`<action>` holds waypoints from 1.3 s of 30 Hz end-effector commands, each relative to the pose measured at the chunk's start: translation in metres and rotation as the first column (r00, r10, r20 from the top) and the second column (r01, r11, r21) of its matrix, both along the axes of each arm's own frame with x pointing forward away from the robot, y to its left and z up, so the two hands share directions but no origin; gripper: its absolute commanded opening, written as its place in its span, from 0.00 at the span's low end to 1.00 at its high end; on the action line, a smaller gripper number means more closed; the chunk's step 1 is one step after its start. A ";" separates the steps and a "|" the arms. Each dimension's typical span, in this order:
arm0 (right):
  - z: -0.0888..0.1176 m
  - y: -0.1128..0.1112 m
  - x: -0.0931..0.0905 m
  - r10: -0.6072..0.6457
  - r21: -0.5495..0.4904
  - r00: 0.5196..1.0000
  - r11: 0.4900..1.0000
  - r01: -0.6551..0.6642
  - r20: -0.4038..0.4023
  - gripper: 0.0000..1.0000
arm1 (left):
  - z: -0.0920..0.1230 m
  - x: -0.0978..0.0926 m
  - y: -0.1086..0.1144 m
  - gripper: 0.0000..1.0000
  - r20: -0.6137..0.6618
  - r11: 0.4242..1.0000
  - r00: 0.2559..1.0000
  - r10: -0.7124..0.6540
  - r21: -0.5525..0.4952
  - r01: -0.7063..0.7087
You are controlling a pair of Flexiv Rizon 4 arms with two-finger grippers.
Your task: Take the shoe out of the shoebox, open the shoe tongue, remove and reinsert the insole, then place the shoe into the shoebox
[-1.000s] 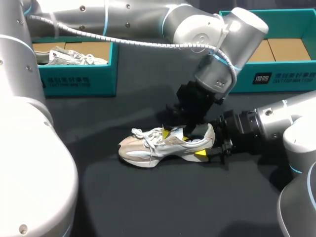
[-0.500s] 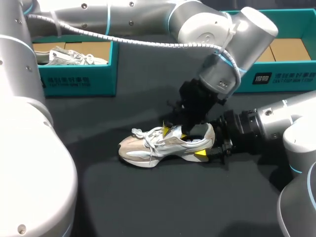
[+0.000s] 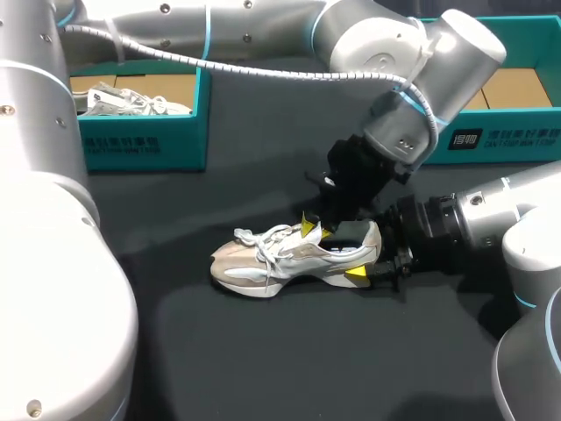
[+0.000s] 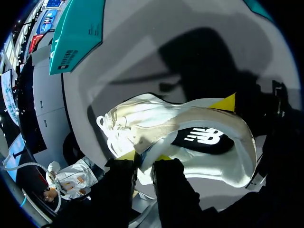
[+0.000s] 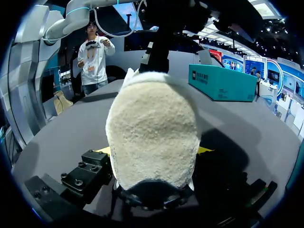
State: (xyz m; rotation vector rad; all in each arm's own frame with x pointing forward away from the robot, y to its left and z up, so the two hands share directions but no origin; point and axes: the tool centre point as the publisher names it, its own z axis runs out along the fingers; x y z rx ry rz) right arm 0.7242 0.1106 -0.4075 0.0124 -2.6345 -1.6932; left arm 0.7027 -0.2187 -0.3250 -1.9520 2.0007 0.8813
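A white and beige sneaker (image 3: 280,259) lies on its sole on the dark table, toe pointing left. My left arm reaches over from the left, and its gripper (image 3: 312,230) stands above the shoe's opening. In the left wrist view the left gripper (image 4: 145,156) is nearly closed, pinching the edge of the tongue (image 4: 142,148) beside the laces. The dark insole (image 4: 202,137) shows inside the sneaker (image 4: 190,123). My right gripper (image 3: 368,256) comes in low from the right and grips the heel. In the right wrist view the fuzzy heel (image 5: 152,128) fills the right gripper (image 5: 153,153), with a yellow tip on each side.
A teal shoebox (image 3: 140,132) at the back left holds another white shoe (image 3: 123,101). A second teal shoebox (image 3: 500,140) stands at the back right behind my right arm. There is bare dark tabletop (image 3: 289,351) in front of the sneaker.
My left gripper has risen a little out of the shoe's opening and closed its fingers on the tongue. The right gripper and the sneaker have stayed put.
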 end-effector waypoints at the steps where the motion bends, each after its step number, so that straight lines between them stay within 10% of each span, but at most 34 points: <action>1: -0.001 0.000 0.001 0.000 -0.005 1.000 1.000 0.000 0.000 0.00 | 0.009 -0.006 0.014 0.00 0.017 0.999 1.000 0.006 -0.047 -0.005; 19: -0.001 0.000 0.001 0.000 -0.005 1.000 1.000 0.000 0.000 0.00 | 0.040 -0.028 0.089 0.00 0.146 0.897 0.958 0.246 -0.408 -0.168; 39: -0.001 0.000 0.001 0.000 -0.005 1.000 1.000 0.000 0.000 0.00 | -0.009 -0.024 0.124 0.00 0.074 0.901 0.962 0.263 -0.376 -0.218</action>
